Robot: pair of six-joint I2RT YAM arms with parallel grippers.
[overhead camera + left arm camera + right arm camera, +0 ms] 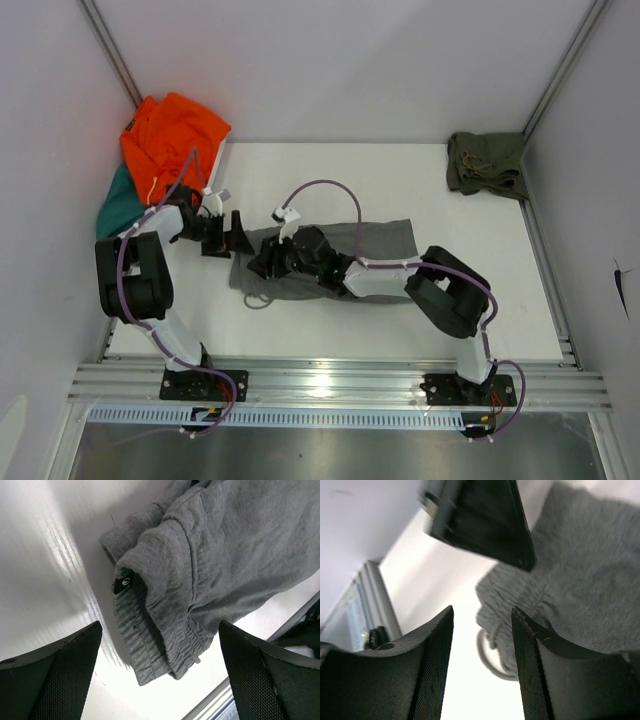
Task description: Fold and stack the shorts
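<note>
White table [500,300] is carrying the grey shorts [385,240] folded mid-surface, while left gripper [234,237] and right gripper [260,264], both spread and empty, are crowding their bunched left waistband [150,630], likely risking a clash or snagging the fold open.

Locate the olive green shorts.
Top view: the olive green shorts lie folded in the far right corner of the table, apart from the grey shorts at centre.

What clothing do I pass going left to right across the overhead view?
orange garment → grey shorts → olive green shorts. The teal garment overlaps the orange one, so it is left out.
</note>
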